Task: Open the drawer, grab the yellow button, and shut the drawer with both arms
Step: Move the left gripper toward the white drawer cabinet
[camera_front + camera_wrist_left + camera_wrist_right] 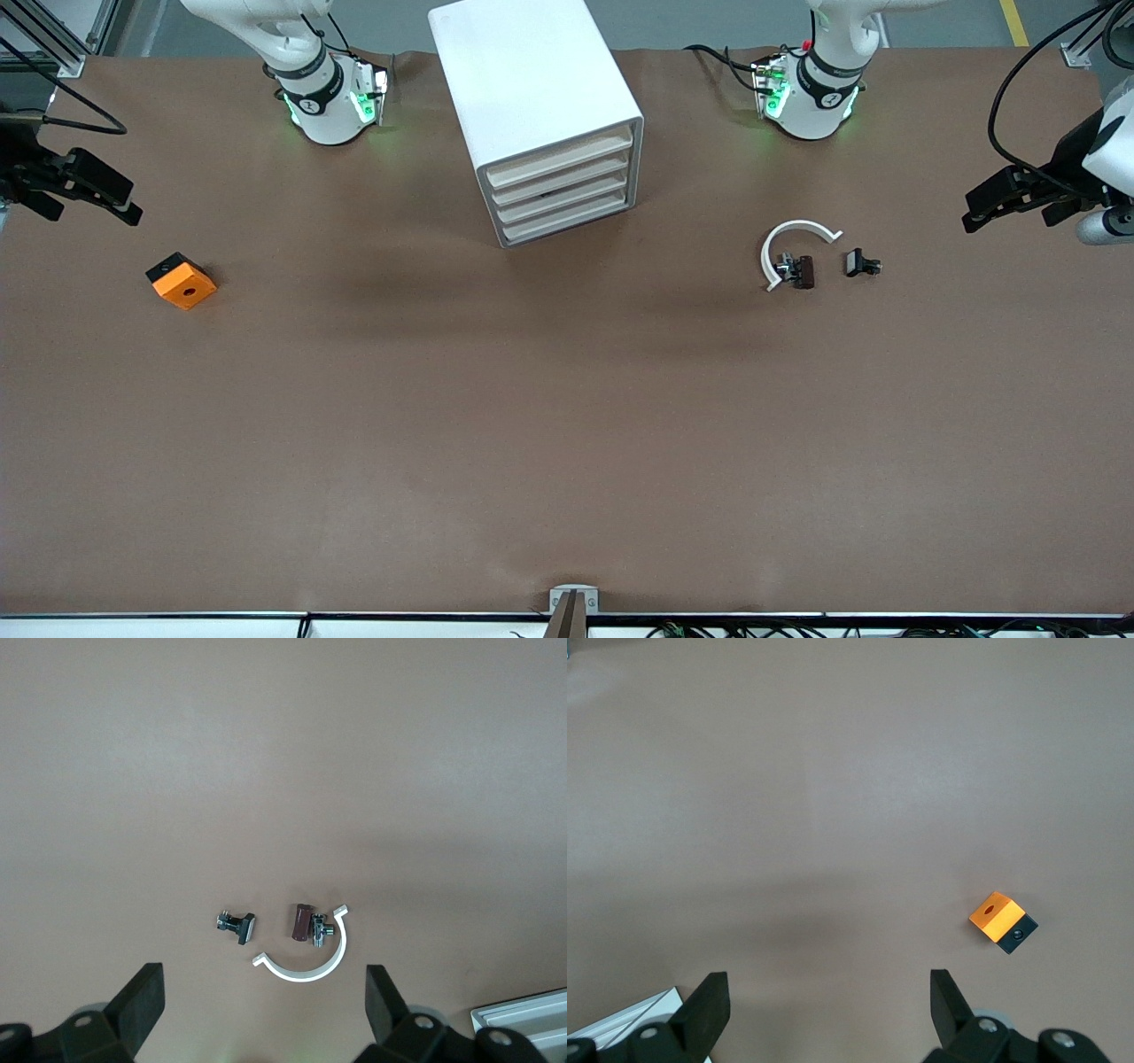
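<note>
The white cabinet (536, 106) stands on the brown bench (567, 425) between the two arm bases, its four pale-fronted drawers (561, 188) all pushed in and facing the front camera at a slight angle; no button can be seen anywhere, and no writing or label can be read on the cabinet. A corner of the cabinet shows at the edge of both wrist views. Toward the left arm's end of the bench lies a white arc (795, 248), with a small dark clip (800, 271) touching its open side and a second black clip (859, 263) just beside it, apart from the arc. Toward the right arm's end lies an orange block (182, 281) with a hole in its top and a black end. The left tool (1010, 199) hangs over the left arm's end of the bench, its fingers (137, 1005) spread wide with nothing between them. The right tool (84, 190) hangs over the right arm's end, its fingers (709, 1010) likewise spread wide and empty.
</note>
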